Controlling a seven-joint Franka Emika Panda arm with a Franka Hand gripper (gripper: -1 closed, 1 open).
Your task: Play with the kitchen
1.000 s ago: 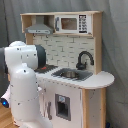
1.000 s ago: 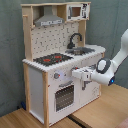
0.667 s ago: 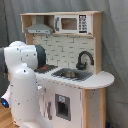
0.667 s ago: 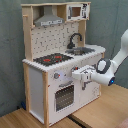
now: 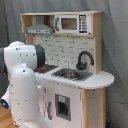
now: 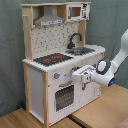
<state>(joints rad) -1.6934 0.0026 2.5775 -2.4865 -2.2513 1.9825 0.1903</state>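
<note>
The kitchen (image 6: 57, 65) stands upright on a pale wooden floor (image 6: 30, 119) against a grey curtain (image 6: 10, 50), its long axis vertical. In the second exterior view its front faces the near right. A grey hood (image 6: 49, 21) and a microwave (image 6: 76, 11) sit on top, above a brick-patterned back. On the counter, a red-ringed stovetop (image 6: 53, 59) lies to the left of a sink (image 6: 83, 50) with a black faucet (image 6: 75, 39). The oven door (image 6: 64, 96) is shut below the knobs.

The white arm (image 6: 116, 62) comes in from the second exterior view's right, and its end effector (image 6: 81, 77) sits close in front of the cabinet, just right of the oven. Whether its fingers are apart or together cannot be told.

In the first exterior view the arm's bulky white body (image 5: 22, 85) stands nearest and hides the left part of the kitchen's front.
</note>
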